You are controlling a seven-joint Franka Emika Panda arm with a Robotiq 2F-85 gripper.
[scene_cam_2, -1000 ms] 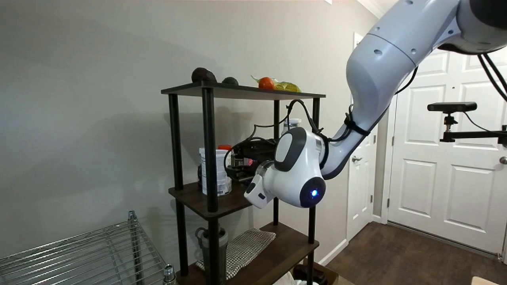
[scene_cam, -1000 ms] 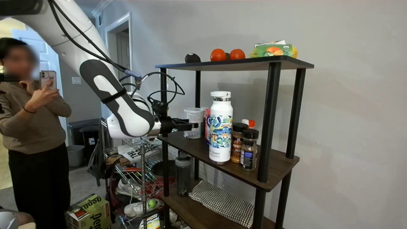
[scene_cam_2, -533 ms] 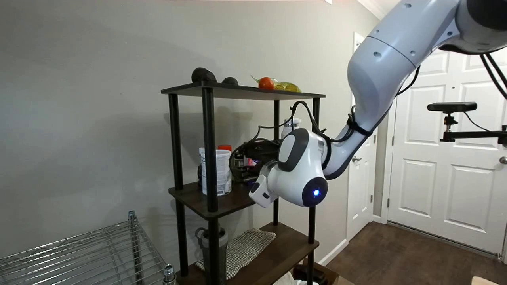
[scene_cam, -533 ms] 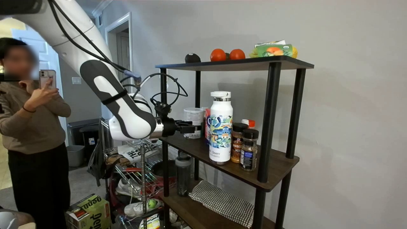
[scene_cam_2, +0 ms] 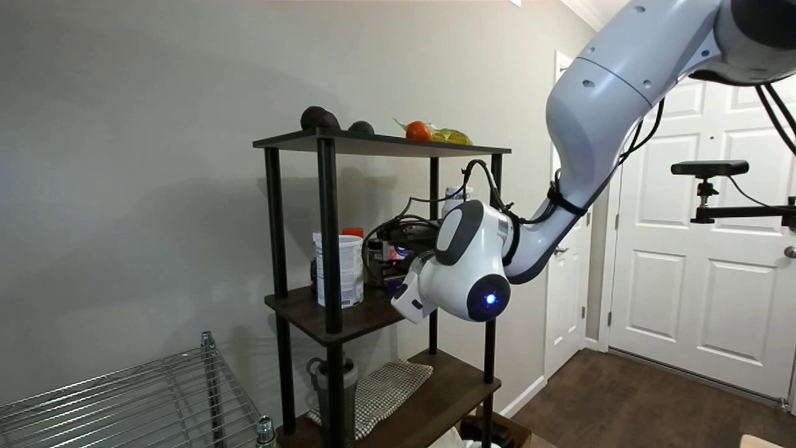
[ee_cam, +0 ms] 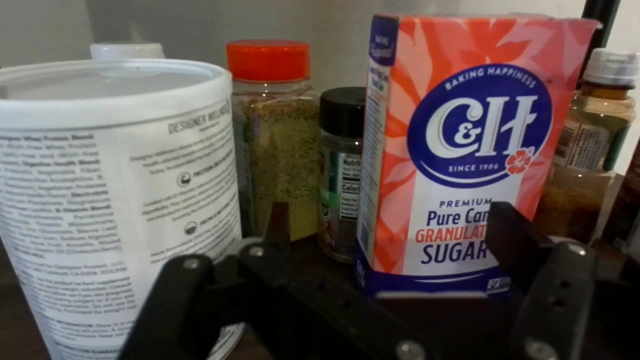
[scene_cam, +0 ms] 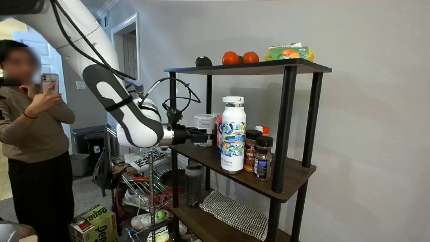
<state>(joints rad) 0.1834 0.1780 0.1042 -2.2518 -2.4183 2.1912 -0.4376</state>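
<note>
My gripper (ee_cam: 390, 212) stands open with nothing between its fingers, reaching over the middle shelf (scene_cam: 201, 153). A red and white sugar carton (ee_cam: 465, 150) stands upright ahead of it in the wrist view. The right fingertip overlaps the carton's front in the picture; whether they touch I cannot tell. Left of the carton are a small black-capped jar (ee_cam: 342, 175) and a red-capped jar (ee_cam: 275, 145). Close by the left finger is a large white tub (ee_cam: 120, 200). In an exterior view the gripper (scene_cam: 206, 136) points toward a white patterned bottle (scene_cam: 233, 134), which partly hides the carton.
Spice jars (scene_cam: 263, 158) stand beside the patterned bottle. Black posts (scene_cam: 284, 127) carry the top shelf (scene_cam: 255, 69), which holds tomatoes (scene_cam: 230, 57) and avocados (scene_cam_2: 319, 118). Below are a grey bottle (scene_cam: 194, 185) and a checked cloth (scene_cam: 235, 213). A person (scene_cam: 37, 127) stands at the left.
My gripper has moved a little farther right over the middle shelf in an exterior view, away from the white tub. It has stayed open. The shelf items have not moved.
</note>
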